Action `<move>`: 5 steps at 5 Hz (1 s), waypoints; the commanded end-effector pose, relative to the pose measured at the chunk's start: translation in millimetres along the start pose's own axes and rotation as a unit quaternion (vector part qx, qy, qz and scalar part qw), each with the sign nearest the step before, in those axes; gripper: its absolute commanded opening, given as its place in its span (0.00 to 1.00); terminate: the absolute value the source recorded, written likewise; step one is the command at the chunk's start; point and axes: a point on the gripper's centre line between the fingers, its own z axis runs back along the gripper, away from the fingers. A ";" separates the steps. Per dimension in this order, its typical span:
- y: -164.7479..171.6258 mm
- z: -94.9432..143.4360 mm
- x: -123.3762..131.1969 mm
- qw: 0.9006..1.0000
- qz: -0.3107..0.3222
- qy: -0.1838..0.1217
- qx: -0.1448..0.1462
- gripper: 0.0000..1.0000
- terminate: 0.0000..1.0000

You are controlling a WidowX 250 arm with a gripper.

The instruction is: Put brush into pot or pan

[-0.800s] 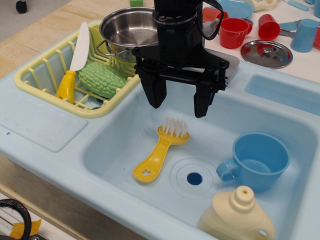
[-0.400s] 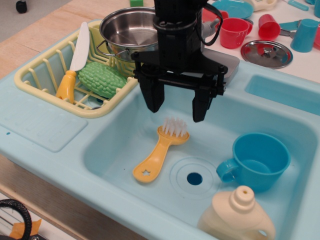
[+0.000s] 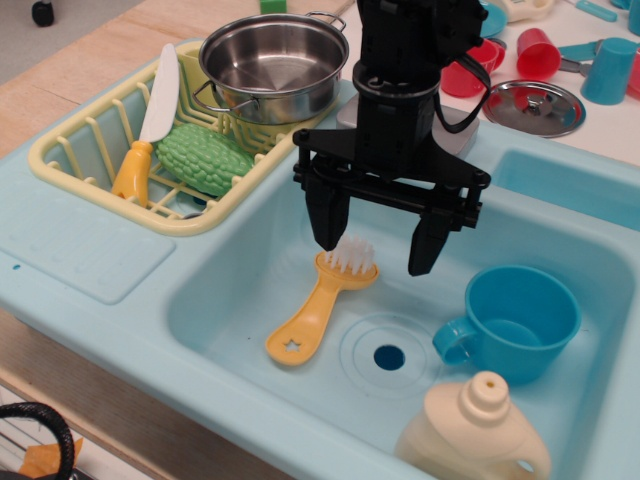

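The yellow brush (image 3: 320,305) lies flat on the floor of the light blue sink (image 3: 240,290), white bristles up and to the right, star-holed handle end toward the lower left. My black gripper (image 3: 378,248) hangs open and empty just above the bristle end; its left finger is beside the bristles and its right finger stands well to their right. The shiny steel pot (image 3: 274,66) stands empty in the far corner of the yellow dish rack (image 3: 80,150), up and left of the gripper.
A blue cup (image 3: 515,322) and a cream bottle (image 3: 478,430) sit in the sink to the right. The rack also holds a white-bladed toy knife (image 3: 150,115) and a green vegetable (image 3: 203,158). A steel lid (image 3: 532,107) and red cups (image 3: 537,54) stand behind.
My gripper has moved right and down toward the brush head, uncovering the pot. The brush has not moved.
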 end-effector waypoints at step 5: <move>18.8 -16.4 -5.7 0.998 0.034 -0.024 -0.046 1.00 0.00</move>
